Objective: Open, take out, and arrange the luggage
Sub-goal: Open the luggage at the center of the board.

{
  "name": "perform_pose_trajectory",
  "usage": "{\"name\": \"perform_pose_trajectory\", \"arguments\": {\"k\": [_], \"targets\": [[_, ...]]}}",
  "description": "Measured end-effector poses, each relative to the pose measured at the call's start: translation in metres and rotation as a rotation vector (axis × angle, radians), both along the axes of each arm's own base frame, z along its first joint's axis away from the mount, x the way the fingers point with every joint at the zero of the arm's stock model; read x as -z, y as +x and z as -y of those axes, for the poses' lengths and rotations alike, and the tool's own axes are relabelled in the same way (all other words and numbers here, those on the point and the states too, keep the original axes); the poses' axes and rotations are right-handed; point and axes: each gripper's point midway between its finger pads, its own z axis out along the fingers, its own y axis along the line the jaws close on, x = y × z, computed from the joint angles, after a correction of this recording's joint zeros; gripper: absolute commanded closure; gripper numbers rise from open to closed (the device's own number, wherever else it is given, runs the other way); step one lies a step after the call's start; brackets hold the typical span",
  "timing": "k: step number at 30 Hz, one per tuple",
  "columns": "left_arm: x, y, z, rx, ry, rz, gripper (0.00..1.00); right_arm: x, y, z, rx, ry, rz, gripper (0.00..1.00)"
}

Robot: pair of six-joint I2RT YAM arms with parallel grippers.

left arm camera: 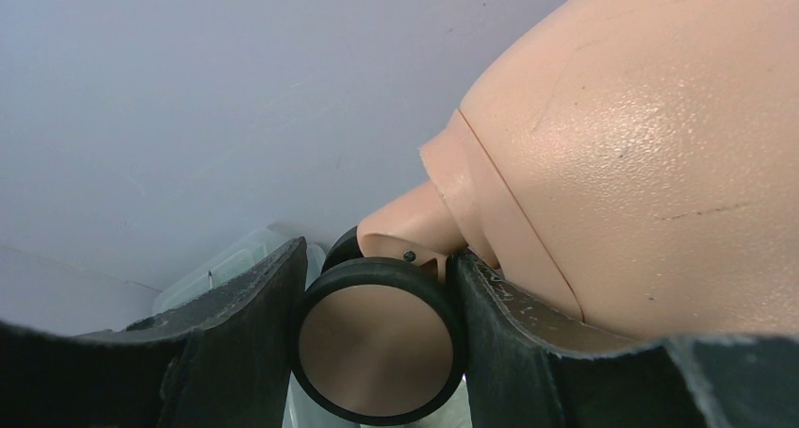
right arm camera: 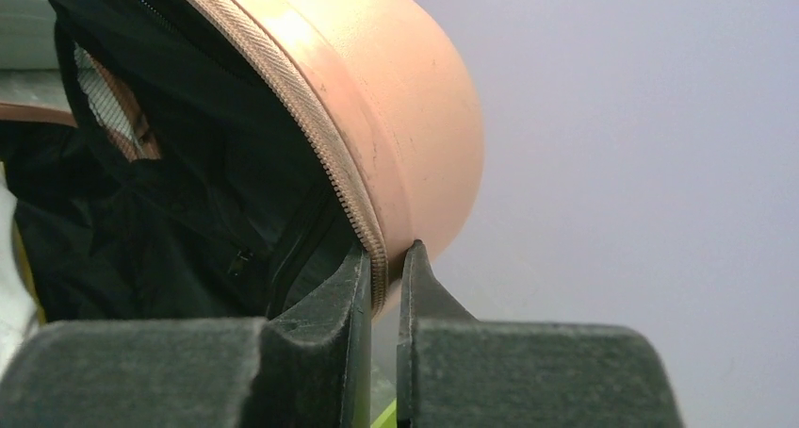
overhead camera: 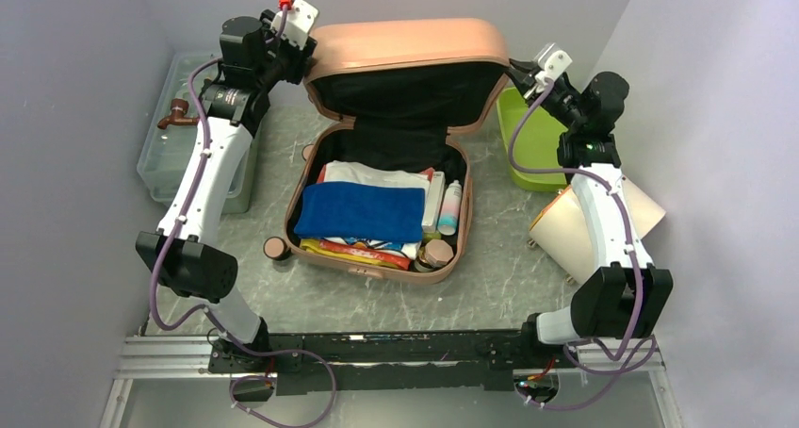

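While the lid (overhead camera: 405,43) stands raised, the luggage (overhead camera: 377,263) sits mid-table (overhead camera: 490,277), between the arms, its base flat and packed; a blue towel (overhead camera: 360,211) lies on top.

- Left gripper (left arm camera: 379,258): closed on a wheel (left arm camera: 375,348) at the lid's left corner, both fingers touching the tyre.
- Right gripper (right arm camera: 386,249): pinched shut on the zippered rim (right arm camera: 320,145) at the lid's right corner, a thin bite near the fingertips.

Risks, as judged:
- The wheel can probably turn or swivel in the left grip, so that corner may twist free.
- The right pinch holds little material; a slip would let the lid drop onto the contents.
- Uneven travel of the two arms would rack the lid on its hinge or drag the base.
- The lime green tray (overhead camera: 532,140) lies just beside the right corner and could be knocked.

Orientation: the opening faces up and toward the arms, with the hinge on the far side. The long axis appears to run left to right, wheeled end to the left.
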Motion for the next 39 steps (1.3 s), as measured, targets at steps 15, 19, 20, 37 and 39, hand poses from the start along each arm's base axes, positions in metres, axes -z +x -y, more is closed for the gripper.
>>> {"name": "perform_pose_trajectory", "arguments": {"k": [15,19,20,37,39], "targets": [[0.013,0.007,-0.059,-0.2,-0.082,0.0,0.01,-0.018,0.062,-0.029,-0.058,0.021,-0.013,1.0],[0.071,0.0,-0.096,-0.302,-0.036,-0.135,0.01,-0.021,0.082,-0.032,-0.052,0.028,-0.025,1.0],[0.087,-0.002,-0.103,-0.322,-0.026,-0.178,0.0,-0.019,0.088,-0.032,-0.046,0.029,-0.033,1.0],[0.148,0.008,-0.125,-0.389,0.002,-0.349,0.01,-0.019,0.129,-0.057,0.069,-0.01,-0.018,1.0],[0.169,-0.004,-0.118,-0.355,0.0,-0.406,0.01,-0.017,0.136,-0.055,0.088,-0.01,-0.018,0.98]]}}
